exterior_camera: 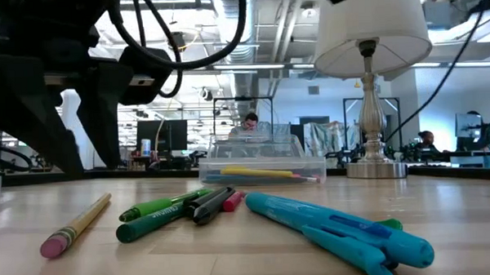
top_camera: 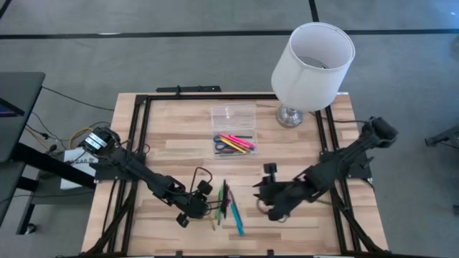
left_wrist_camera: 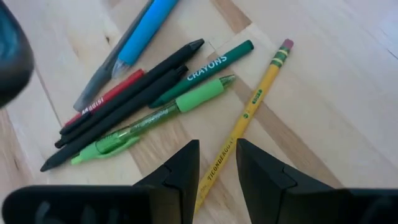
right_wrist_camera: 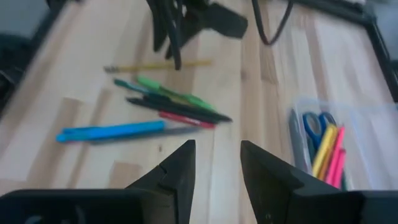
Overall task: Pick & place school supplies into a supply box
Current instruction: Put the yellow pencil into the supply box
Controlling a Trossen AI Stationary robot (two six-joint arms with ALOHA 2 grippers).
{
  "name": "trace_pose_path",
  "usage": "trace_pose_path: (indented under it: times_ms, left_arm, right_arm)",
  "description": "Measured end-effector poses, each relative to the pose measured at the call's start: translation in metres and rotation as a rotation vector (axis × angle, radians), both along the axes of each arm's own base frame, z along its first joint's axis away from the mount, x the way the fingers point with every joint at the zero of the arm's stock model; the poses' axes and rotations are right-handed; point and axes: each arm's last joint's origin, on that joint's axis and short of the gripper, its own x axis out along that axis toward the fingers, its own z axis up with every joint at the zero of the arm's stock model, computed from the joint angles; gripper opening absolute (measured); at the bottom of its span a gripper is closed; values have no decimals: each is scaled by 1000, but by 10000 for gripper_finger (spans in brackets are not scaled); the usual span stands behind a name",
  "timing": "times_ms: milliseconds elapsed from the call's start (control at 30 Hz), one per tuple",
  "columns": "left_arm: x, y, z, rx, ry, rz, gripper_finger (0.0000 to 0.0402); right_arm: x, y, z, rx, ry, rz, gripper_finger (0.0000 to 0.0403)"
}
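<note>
slippage threatens as the left gripper (left_wrist_camera: 216, 163) straddles the yellow pencil (left_wrist_camera: 249, 115) with parted, empty fingers (left_wrist_camera: 181, 171), since closing off-centre could roll it into the green pen (left_wrist_camera: 155, 118) on the worktop (top_camera: 301, 229).

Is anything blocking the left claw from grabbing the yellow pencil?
Nothing visible does. The left claw is open and sits right over the yellow pencil, one finger on each side. The other pens lie off to one side, apart from that end of the pencil.
</note>
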Motion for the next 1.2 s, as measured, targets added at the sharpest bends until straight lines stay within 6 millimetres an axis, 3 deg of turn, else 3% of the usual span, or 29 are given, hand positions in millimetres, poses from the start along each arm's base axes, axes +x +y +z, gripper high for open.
trace_pose_path:
  times_ms: [300,567,1033,1200]
  left_arm:
    - [3,0,2,12,-38,-49,100]
    - [5,0,-2,33,-28,-71,100]
    - [11,-8,-4,85,35,-123,100]
    - [17,-6,-19,79,68,-143,100]
  right_arm:
    - [-41,-9,-18,47,-172,118,121]
    - [-65,-17,-21,81,-253,165,121]
    - [-67,-16,-26,89,-272,177,121]
    - [-69,-14,-26,91,-270,190,121]
